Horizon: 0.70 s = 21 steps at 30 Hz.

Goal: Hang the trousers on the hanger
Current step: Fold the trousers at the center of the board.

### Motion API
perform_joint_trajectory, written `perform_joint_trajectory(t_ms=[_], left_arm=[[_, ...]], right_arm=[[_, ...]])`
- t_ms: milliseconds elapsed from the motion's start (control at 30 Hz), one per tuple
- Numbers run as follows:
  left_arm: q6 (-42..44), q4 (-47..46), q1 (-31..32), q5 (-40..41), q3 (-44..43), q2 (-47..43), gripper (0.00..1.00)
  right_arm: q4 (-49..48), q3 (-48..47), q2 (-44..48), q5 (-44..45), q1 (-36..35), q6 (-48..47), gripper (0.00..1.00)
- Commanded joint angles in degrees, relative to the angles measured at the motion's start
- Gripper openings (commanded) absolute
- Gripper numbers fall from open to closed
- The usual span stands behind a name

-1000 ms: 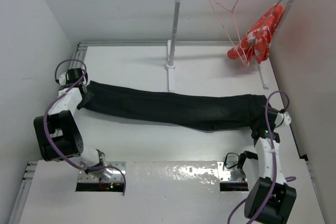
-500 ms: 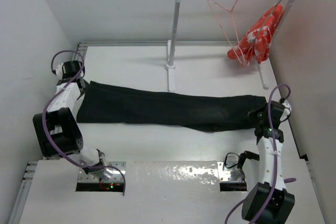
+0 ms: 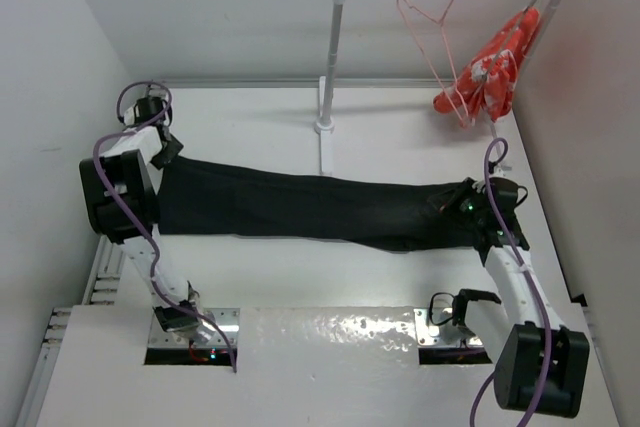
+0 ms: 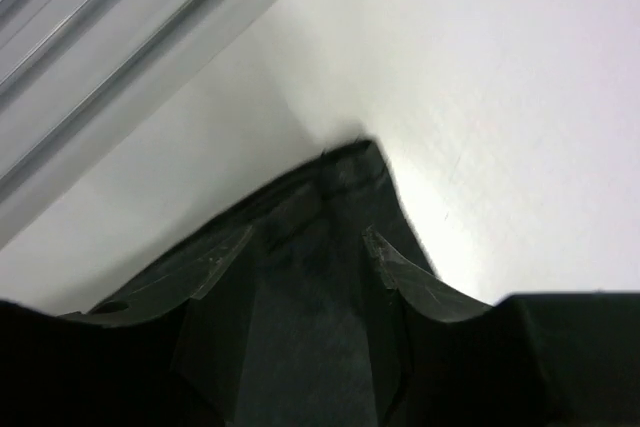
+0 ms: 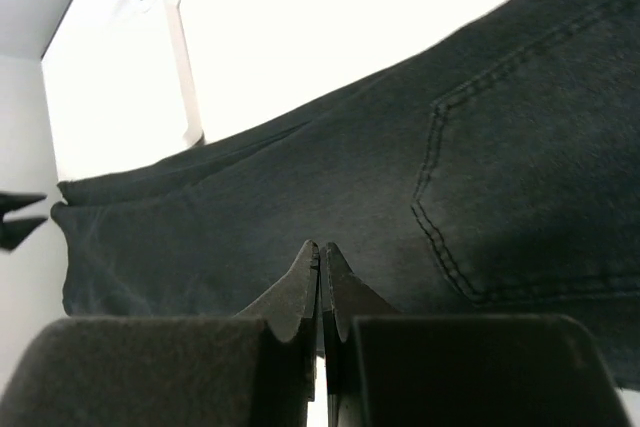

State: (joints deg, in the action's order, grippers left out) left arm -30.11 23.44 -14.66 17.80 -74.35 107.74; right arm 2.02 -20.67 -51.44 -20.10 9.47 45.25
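The black trousers lie flat across the table from left to right. My left gripper sits at their left end. In the left wrist view its fingers stand apart with the leg-end cloth between them, and the left gripper is open. My right gripper hovers over the waist end. In the right wrist view the right gripper is shut with nothing between its tips, above the trousers. The pale-pink hanger hangs on the rail at the back right.
A white clothes rack stands at the back, its foot just behind the trousers; its post shows in the right wrist view. An orange-red bundle hangs at the rail's right end. Walls close in on both sides.
The left arm has swung back toward the far left corner and the trousers' left end has spread out flat. The right gripper has moved left, up over the waist end.
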Motion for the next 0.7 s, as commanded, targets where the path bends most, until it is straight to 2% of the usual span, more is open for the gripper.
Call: perform_joint_trajectory(t_ms=[0, 267, 367, 433, 500, 667], left_arm=[[-0.7, 0.4, -0.6, -0.1, -4.5, 3.6, 0.40], [0.2, 0.2, -0.6, 2.8, -5.5, 7.0, 0.29], [0.4, 0.6, -0.7, 3.6, -5.9, 7.2, 0.14], [0.7, 0.7, -0.7, 3.5, -5.8, 7.0, 0.14], [0.8, 0.8, -0.7, 3.7, -5.5, 6.5, 0.01], [-0.4, 0.7, -0.7, 5.1, -2.3, 0.6, 0.00]], right_arm=[[-4.3, 0.1, 0.0, -2.2, -0.5, -1.0, 0.01], [-3.8, 0.7, -0.2, -0.3, -0.5, -1.7, 0.02], [-3.6, 0.9, -0.2, 0.4, -0.5, -1.9, 0.03], [-3.3, 1.0, -0.1, 0.8, -0.5, -2.0, 0.03], [-3.0, 0.9, 0.1, 1.5, -0.5, -2.3, 0.03], [-2.5, 0.9, 0.2, 2.6, -0.5, -2.5, 0.04]])
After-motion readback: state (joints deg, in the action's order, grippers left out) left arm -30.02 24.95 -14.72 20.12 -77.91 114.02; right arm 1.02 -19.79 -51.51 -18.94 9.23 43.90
